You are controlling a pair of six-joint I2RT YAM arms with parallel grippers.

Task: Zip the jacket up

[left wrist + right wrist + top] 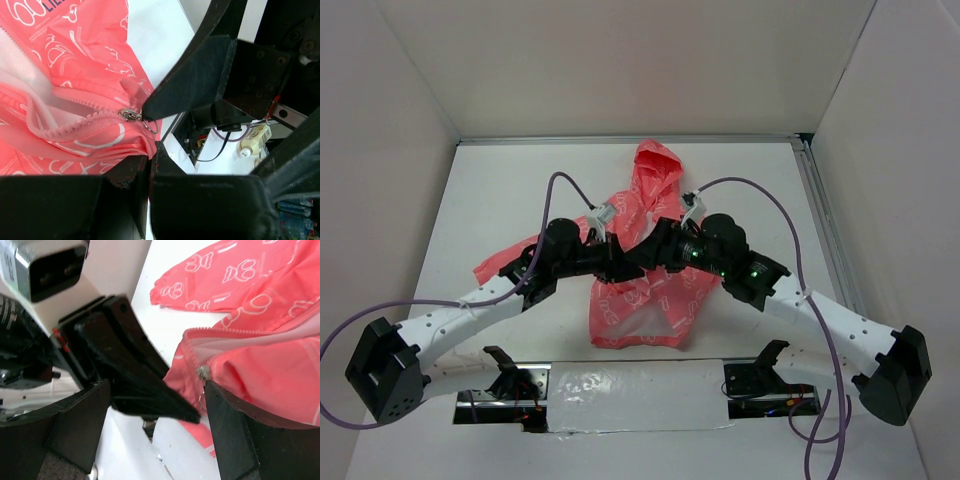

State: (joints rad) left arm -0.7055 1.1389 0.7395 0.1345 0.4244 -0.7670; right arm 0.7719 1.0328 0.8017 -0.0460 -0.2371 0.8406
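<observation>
Slider (pixel 202 372) of the jacket (pixel 645 290), at centre of the bench (pixel 505 195), sits between the parted right fingers (pixel 235 435), just beside the lower-right one, while the left fingers (pixel 210 205) clamp the hem (pixel 122 150); teeth (pixel 85 122) run toward upper left in the left wrist view.

The top camera looks down from above and behind over the whole desk (pixel 500 190). Each wrist camera rides close behind the left end effector (pixel 620 265) or right end effector (pixel 655 253), facing along its fingers. Both share the zipper slider (pixel 129 115) of the jacket (pixel 85 45), just ahead of the tips.
</observation>
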